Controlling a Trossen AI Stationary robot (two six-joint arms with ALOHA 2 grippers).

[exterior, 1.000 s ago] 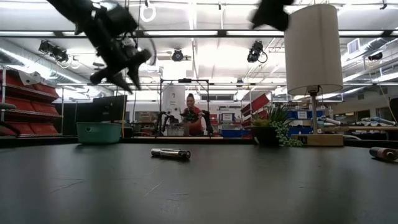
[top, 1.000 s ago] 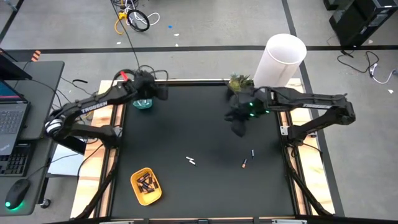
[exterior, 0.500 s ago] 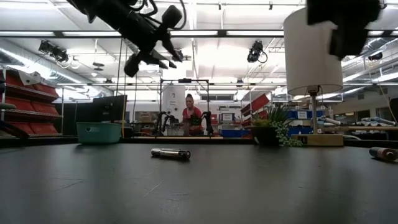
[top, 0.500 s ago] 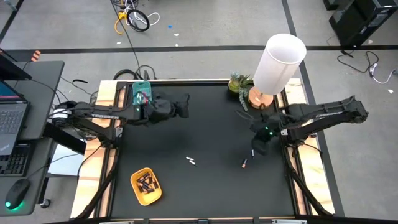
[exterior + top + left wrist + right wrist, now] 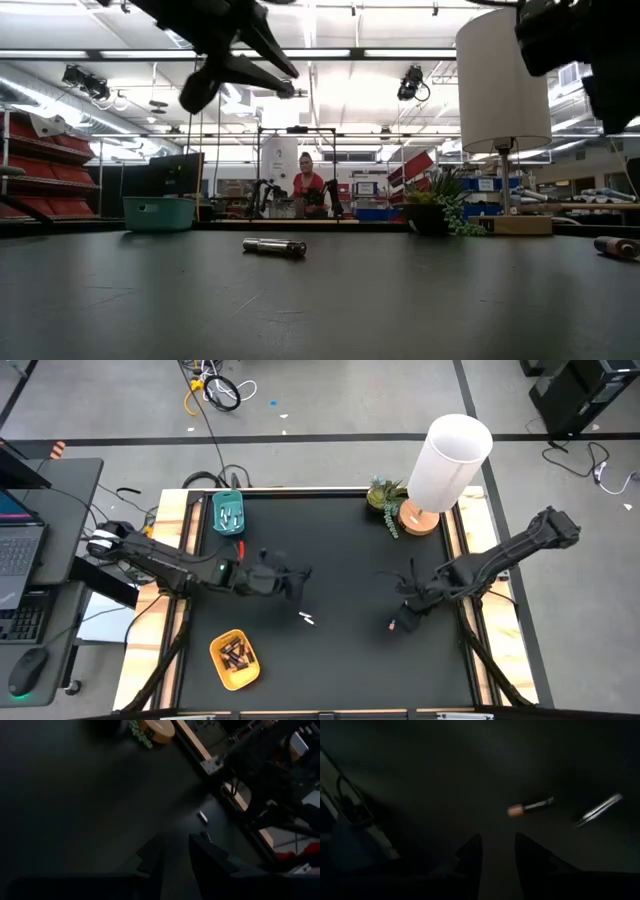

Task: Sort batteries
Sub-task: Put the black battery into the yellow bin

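Batteries lie in several spots on the black surface [image 5: 330, 550]. A pale pair [image 5: 308, 619] sits near mid-surface, toward the front. A dark one with an orange end [image 5: 393, 624] lies right of that pair, seen closer in the right wrist view [image 5: 530, 806] beside a silvery one [image 5: 599, 809]. A heap of dark batteries [image 5: 236, 653] fills the yellow oval tray [image 5: 220, 669] at the front left. Pale ones [image 5: 230, 515] rest in the teal rectangular tray [image 5: 227, 506] at the back left.

Left claw [image 5: 300, 576] hangs over the surface just behind the pale pair, fingers [image 5: 210, 857] a narrow gap apart, nothing between them. In the low view it [image 5: 272, 72] is well above the surface.

Right claw [image 5: 408, 616] is well above the surface near the orange-ended battery, not touching it. Fingers [image 5: 532, 854] slightly parted, gripping nothing.

White lamp [image 5: 450, 455] and small plant [image 5: 383, 493] stand at the back right. A person [image 5: 308, 188] shows in the room beyond.
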